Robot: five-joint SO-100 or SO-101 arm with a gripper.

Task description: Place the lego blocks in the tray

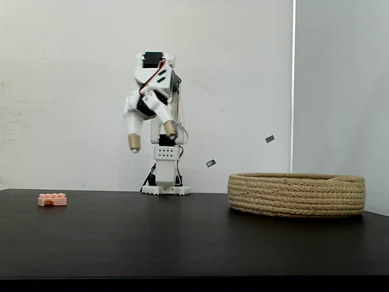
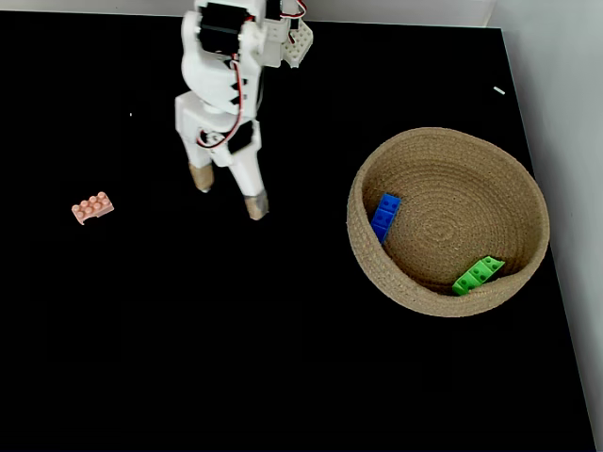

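Observation:
A salmon-pink lego block [image 1: 52,199] [image 2: 92,207] lies on the black table at the left in both fixed views. The woven rope tray [image 1: 296,193] [image 2: 367,188] stands at the right. Inside it lie a blue block [image 2: 384,216] near its left wall and a green block [image 2: 478,275] near its lower right wall. My white gripper [image 1: 152,139] [image 2: 227,192] hangs open above the table between the pink block and the tray. Nothing is between its tan-tipped fingers [image 1: 134,143].
The arm's base [image 1: 165,189] stands at the back of the table by the white wall. The black tabletop [image 2: 236,358] runs wide in front of the arm. A pale wall panel [image 1: 340,85] rises behind the tray on the right.

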